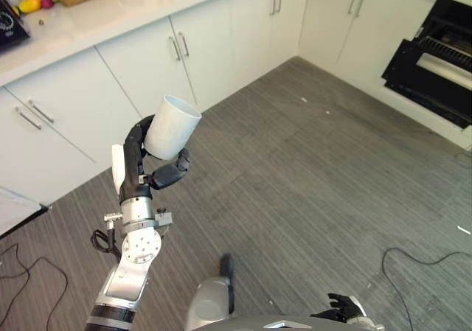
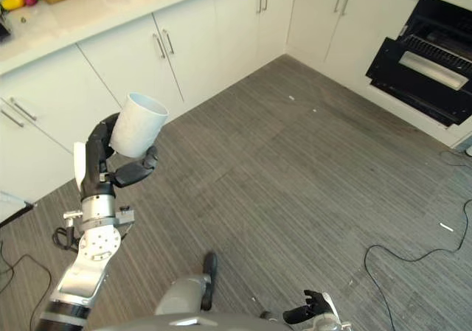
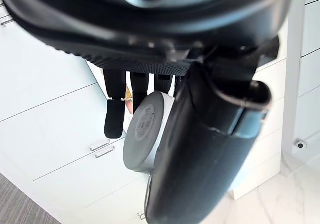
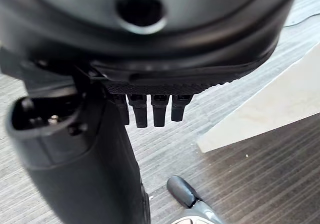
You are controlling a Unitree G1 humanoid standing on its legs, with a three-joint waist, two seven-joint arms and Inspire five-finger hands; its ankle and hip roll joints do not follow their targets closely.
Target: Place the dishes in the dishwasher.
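The left robot hand [image 1: 151, 170] grips a white cup [image 1: 172, 127], raised over the floor [image 1: 310, 176] on the near left, in front of the white cabinets [image 1: 140, 73]. This looks like the carry step: 1 cup is in hand, and the next move calls for bringing it to the open dishwasher [image 1: 435, 65] at far right. The left wrist view shows the cup's base [image 3: 145, 131]. The right robot hand [image 2: 310, 307] hangs low at near right, fingers loosely curled, holding nothing.
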